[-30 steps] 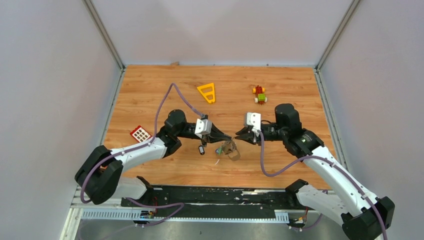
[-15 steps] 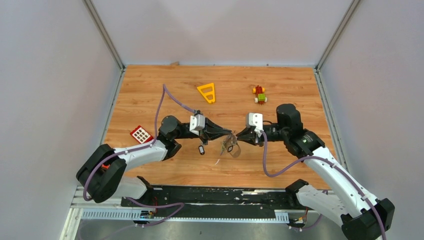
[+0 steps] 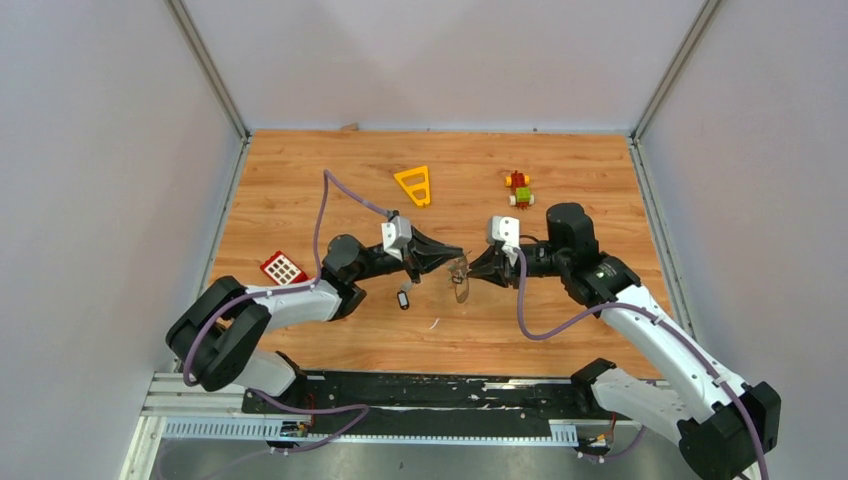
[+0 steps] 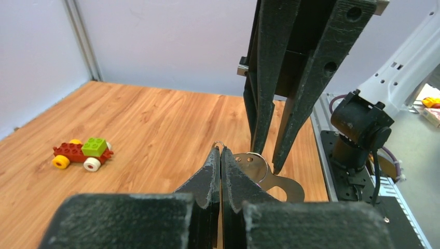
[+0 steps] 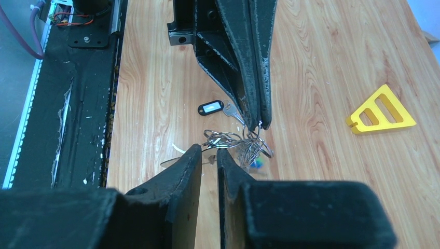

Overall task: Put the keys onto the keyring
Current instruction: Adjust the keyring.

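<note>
Left gripper is pinching the keyring; right gripper is hovering narrowly parted, grip unclear. Opposing pulls are probably risking dropped keys

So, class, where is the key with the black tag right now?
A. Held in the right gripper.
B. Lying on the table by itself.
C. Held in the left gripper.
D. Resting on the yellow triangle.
B: the black-tagged key lies flat on the wooden table, with nothing gripping it.
</note>
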Action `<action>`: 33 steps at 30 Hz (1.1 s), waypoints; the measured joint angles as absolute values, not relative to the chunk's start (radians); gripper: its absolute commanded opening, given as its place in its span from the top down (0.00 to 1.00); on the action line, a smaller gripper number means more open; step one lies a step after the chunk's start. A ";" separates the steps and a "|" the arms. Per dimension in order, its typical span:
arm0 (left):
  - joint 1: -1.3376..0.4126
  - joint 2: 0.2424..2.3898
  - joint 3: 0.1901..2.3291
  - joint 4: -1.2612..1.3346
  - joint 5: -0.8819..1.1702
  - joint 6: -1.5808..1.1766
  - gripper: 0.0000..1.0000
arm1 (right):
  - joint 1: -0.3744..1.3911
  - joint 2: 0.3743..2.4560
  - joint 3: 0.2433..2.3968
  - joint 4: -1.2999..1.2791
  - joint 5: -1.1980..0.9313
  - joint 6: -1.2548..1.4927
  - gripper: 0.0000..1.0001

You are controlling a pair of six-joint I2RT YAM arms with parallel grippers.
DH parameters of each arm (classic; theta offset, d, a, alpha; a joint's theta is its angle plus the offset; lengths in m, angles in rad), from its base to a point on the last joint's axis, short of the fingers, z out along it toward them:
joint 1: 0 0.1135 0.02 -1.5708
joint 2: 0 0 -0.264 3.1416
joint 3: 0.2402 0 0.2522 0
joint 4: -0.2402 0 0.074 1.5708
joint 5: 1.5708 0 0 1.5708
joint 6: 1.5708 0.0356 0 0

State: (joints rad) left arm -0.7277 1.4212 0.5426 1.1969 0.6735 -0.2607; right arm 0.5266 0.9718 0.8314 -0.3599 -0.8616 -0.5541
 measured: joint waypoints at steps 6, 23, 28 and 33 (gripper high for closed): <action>-0.724 1.451 0.522 1.293 0.701 -0.289 1.00 | 0.527 0.974 0.831 -0.352 -0.841 -0.551 0.77; -0.727 1.440 0.523 1.197 0.632 -0.290 1.00 | 0.550 1.018 0.825 -0.332 -0.780 -0.553 0.75; -0.730 1.440 0.534 1.139 0.590 -0.310 1.00 | 0.566 1.036 0.818 -0.315 -0.685 -0.543 0.83; -0.730 1.440 0.549 1.099 0.568 -0.321 1.00 | 0.572 1.075 0.818 -0.297 -0.616 -0.525 0.95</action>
